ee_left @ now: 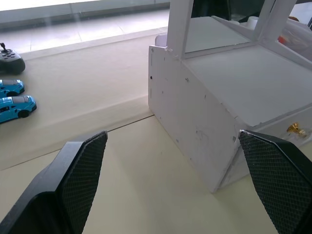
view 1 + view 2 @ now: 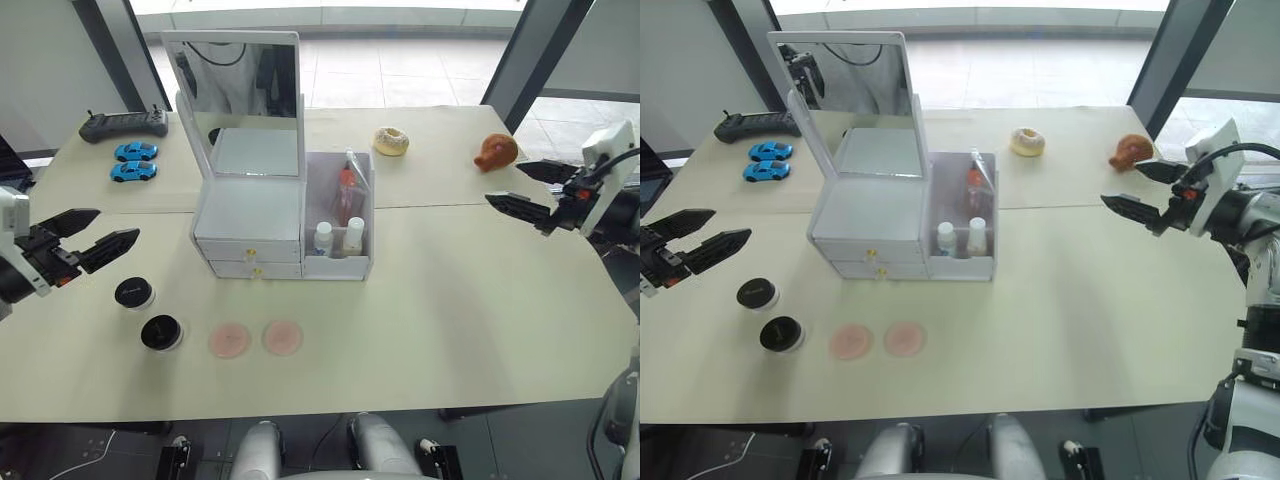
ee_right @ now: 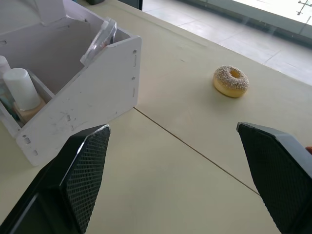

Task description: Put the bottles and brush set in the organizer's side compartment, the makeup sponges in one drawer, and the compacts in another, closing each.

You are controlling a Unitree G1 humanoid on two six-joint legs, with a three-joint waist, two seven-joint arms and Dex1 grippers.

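Inside the translucent white side compartment (image 2: 345,235) of the white mirrored plastic organizer (image 2: 250,215) both white-capped bottles (image 2: 338,238) and the clear brush packet (image 2: 348,183) already stand; sponge step looks next; pale pink round sponges (image 2: 256,339) lie in front, black round compacts (image 2: 147,313) left, drawers shut; left gripper (image 2: 92,236) and right gripper (image 2: 530,192) hover spread, empty; next: pick up a sponge.

We see a black remote controller (image 2: 124,125) at the upper left of the frame, on the beige table (image 2: 450,300). Just below it sit two blue toy cars (image 2: 134,161), one behind the other. A sprinkled donut (image 2: 391,141) lies upper centre, and a brown toy drumstick (image 2: 496,152) lies toward the upper right.
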